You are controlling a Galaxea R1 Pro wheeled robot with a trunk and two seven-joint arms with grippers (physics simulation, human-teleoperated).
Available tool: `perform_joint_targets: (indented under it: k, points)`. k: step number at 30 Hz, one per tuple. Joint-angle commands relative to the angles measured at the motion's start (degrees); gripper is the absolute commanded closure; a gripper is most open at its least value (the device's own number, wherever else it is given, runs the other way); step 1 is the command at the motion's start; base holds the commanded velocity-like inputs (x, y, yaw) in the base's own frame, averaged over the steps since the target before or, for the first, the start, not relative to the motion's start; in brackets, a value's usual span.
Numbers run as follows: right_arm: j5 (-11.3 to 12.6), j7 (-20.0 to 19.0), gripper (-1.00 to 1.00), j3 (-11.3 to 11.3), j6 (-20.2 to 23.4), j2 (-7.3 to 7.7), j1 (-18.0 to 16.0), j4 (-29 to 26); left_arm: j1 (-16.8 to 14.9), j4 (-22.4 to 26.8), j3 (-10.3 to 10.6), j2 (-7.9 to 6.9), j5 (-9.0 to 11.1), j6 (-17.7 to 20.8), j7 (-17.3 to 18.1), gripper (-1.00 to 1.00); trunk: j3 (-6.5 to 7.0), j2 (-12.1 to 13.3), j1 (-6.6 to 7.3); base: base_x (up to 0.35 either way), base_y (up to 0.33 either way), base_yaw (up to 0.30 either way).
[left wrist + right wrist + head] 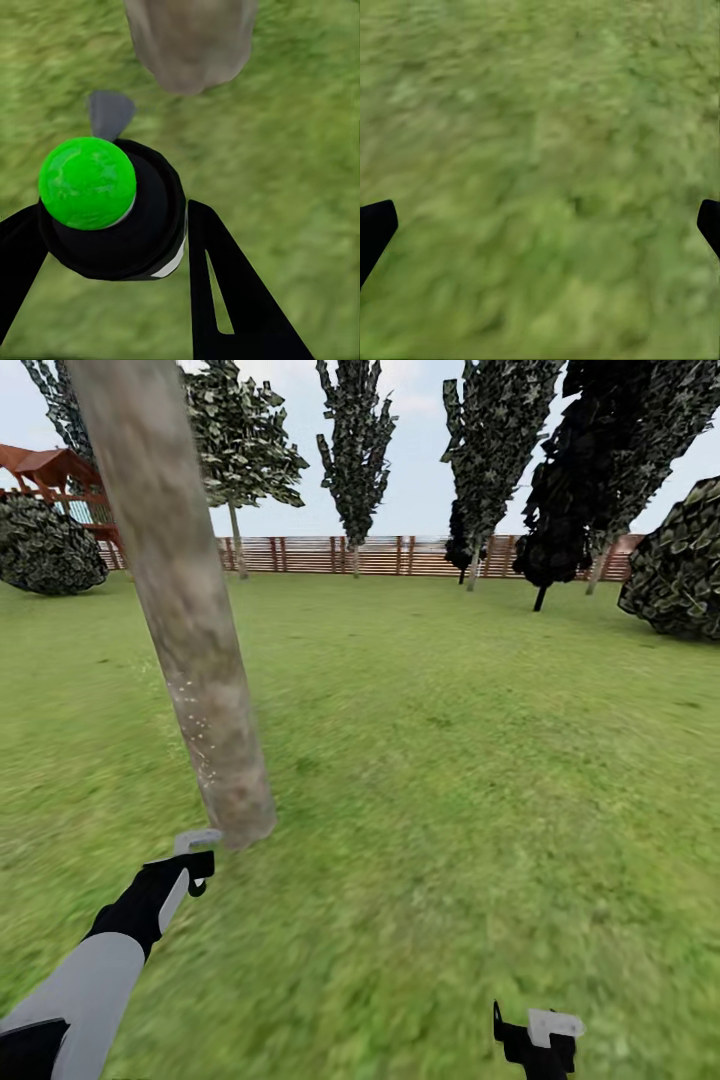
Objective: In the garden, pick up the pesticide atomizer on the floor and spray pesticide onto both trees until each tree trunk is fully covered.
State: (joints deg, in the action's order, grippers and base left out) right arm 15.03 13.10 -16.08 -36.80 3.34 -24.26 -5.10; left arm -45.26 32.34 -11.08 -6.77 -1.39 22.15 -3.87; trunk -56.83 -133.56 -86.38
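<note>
Ahead of you and to the left, the tree trunk (185, 630) rises from the lawn (450, 760), leaning away to the upper left. Your left gripper (195, 860) sits just before the trunk's foot, clamped around the atomizer (112, 217), whose nozzle (110, 112) points toward the trunk's base (191, 41). Your right gripper (535, 1040) hangs low on the right, well apart from the trunk, fingers spread wide over bare grass (540, 180). Far behind, a fence (400, 555) crosses the lawn's end, with trees (355, 450) standing before it and bushes (45, 545) at either side.
</note>
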Motion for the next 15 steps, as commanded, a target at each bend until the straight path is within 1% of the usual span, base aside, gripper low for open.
perform_joint_targets:
  k: [1, 15]
  points:
    - [0.00, 0.00, -1.00, 0.00, -0.01, 0.00, 0.00, 0.00, 0.00, 0.02, 0.00, 0.00, -0.02, 0.00, 0.00, 1.00, 0.00, 0.00, 0.00, 0.159, -0.264, 0.279]
    - [0.00, 0.00, -1.00, 0.00, 0.02, -0.05, 0.00, 0.00, 0.00, 0.04, 0.00, 0.00, -0.02, 0.00, 0.00, 1.00, 0.00, 0.00, 0.00, 0.159, -0.264, 0.278]
